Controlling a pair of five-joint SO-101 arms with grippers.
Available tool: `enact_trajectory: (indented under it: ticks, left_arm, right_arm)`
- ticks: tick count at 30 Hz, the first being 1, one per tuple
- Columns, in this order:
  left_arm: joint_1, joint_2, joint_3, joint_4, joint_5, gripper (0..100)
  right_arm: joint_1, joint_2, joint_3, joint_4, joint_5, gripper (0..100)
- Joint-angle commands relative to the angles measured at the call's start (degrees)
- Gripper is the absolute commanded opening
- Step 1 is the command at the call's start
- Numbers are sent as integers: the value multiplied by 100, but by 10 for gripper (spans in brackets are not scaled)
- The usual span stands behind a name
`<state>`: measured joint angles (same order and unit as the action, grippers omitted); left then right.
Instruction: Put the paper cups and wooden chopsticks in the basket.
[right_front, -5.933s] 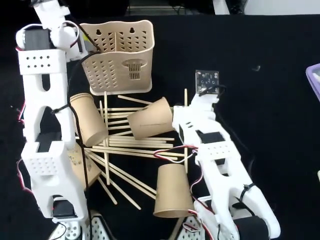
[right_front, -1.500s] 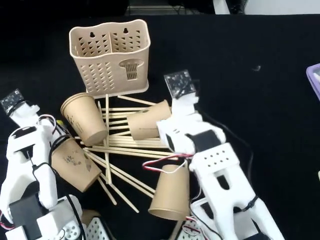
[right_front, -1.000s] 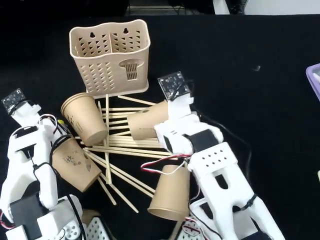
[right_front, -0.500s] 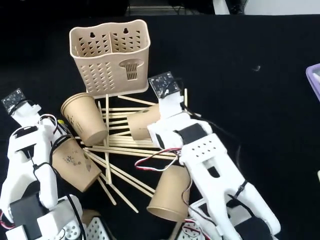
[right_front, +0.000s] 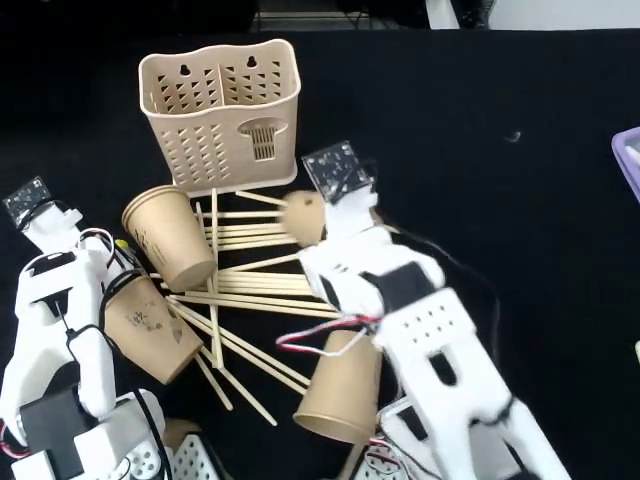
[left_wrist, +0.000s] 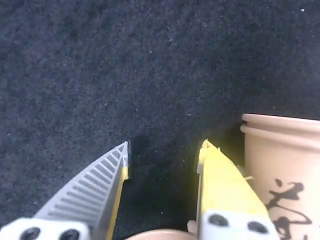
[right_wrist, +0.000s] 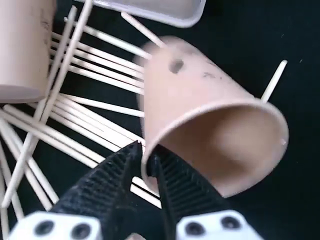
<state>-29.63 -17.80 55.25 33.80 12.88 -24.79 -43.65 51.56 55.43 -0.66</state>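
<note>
Black cloth covers the desk (right_front: 520, 250). The basket (right_front: 222, 110) stands upright at the far side, and its floor is hidden by its own walls. Chopsticks (right_front: 250, 290) lie fanned in a loose heap in front of it. Several run under the cups and the right arm, so they cannot be counted.

The right gripper (right_wrist: 145, 152) is pinched narrow on the rim of the held cup (right_wrist: 200, 110), one finger outside the wall and one in the mouth. This cup is tilted, base toward the basket, above the chopsticks; whether it touches them is hard to tell. From above, its base end (right_front: 303, 215) pokes out beside the wrist, which covers the rest.

The left gripper (left_wrist: 162, 155) hangs part open over bare cloth, just beside a printed cup (left_wrist: 280, 150) that is cut off at the frame edge.

On the left, a far cup (right_front: 170, 238) lies on its side and a near cup (right_front: 150, 325) is partly under the left arm. A fourth cup (right_front: 340, 392) lies half hidden by the right arm. A purple thing (right_front: 628, 155) is cut off at the right edge.
</note>
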Motion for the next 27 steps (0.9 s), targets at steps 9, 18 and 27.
enact_trajectory:
  ticks: [9, 18, 27]
  left_arm:
    - [84, -62, 31, -62, 0, 223]
    - [92, -53, 48, -62, 0, 223]
    - [207, -53, 84, -62, -18, 223]
  right_arm:
    - [457, -875, -998, 1248, 1143, 11]
    - [712, 356, -4154, 1934, 1187, 11]
    - [-44, 2712, -7574, 1837, 1187, 11]
